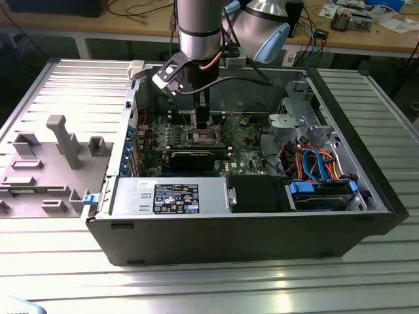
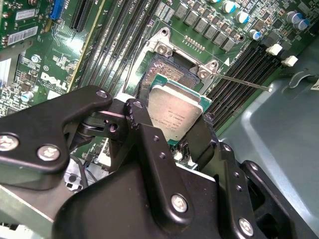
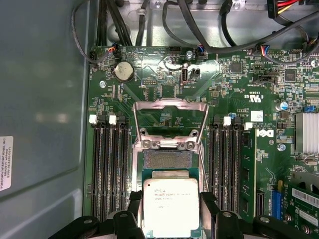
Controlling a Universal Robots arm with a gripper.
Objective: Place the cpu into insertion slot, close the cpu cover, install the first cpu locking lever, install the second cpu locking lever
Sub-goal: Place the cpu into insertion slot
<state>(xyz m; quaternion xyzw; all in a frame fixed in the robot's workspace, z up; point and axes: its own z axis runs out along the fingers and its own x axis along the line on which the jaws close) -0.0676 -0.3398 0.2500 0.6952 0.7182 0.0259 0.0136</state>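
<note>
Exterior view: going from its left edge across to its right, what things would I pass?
Grey plastic tray → blue clip on the computer case's corner → gripper, holding the cpu → blue and orange cables.

Silver-grey cylindrical robot arm point(image 1: 200, 26) reaching straight down, wrist standing vertical. Black two-finger gripper point(image 1: 204, 121) hanging at its end, fingers point(image 3: 209, 205) pinching opposite edges of flat silver-grey square cpu point(image 3: 171, 209).
</note>
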